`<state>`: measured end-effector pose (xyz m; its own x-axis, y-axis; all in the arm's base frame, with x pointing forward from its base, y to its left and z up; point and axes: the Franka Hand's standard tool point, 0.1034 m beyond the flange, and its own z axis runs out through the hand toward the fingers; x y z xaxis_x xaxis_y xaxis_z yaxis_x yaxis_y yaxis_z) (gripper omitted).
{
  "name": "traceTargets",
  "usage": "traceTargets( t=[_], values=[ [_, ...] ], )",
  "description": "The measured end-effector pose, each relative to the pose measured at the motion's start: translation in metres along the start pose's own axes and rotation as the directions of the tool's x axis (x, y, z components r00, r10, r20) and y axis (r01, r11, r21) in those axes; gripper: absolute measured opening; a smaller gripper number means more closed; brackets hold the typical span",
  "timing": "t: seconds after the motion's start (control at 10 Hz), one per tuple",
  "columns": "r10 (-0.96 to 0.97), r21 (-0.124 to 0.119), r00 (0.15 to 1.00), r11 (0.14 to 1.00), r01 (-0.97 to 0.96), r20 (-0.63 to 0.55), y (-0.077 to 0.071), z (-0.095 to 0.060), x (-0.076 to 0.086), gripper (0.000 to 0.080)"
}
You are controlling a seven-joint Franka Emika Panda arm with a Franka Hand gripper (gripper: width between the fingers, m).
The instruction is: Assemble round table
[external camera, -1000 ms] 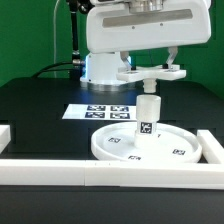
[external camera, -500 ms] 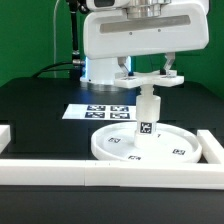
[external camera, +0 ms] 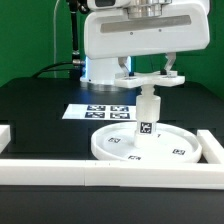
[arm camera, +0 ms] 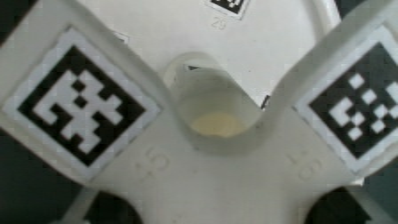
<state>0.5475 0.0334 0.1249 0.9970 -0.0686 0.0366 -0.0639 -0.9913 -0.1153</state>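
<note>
The large round disc point(external camera: 110, 146) lies flat on the black table near the front rail. The short cylinder leg point(external camera: 148, 112) stands upright at its centre, with a tag on its side. The cross-shaped base point(external camera: 150, 77) sits level on top of the leg. My gripper point(external camera: 150, 70) comes straight down from above and is shut on the base's middle. In the wrist view the base point(arm camera: 196, 150) fills the picture, with two tagged lobes and a round hollow between them. My fingertips show there at the bottom left and right.
The marker board point(external camera: 105, 111) lies on the table behind the disc. White border rails run along the front point(external camera: 50, 166), at the exterior view's right point(external camera: 212, 146) and at its left point(external camera: 5, 132). The arm's body hangs over the back of the table.
Between one second and half a second ago my wrist moved down a little, with the base on top of the leg. Nothing has visibly moved since.
</note>
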Motion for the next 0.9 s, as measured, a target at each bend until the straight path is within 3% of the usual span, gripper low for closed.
traceTargets(
  t=[0.4,0.9],
  values=[
    [0.006,0.001,1.000,1.000,-0.006,0.010,0.0027,-0.0009,-0.0091,0.0446],
    [-0.002,0.000,1.000,1.000,0.002,0.014,-0.0019,0.0038,-0.0074,0.0446]
  ],
)
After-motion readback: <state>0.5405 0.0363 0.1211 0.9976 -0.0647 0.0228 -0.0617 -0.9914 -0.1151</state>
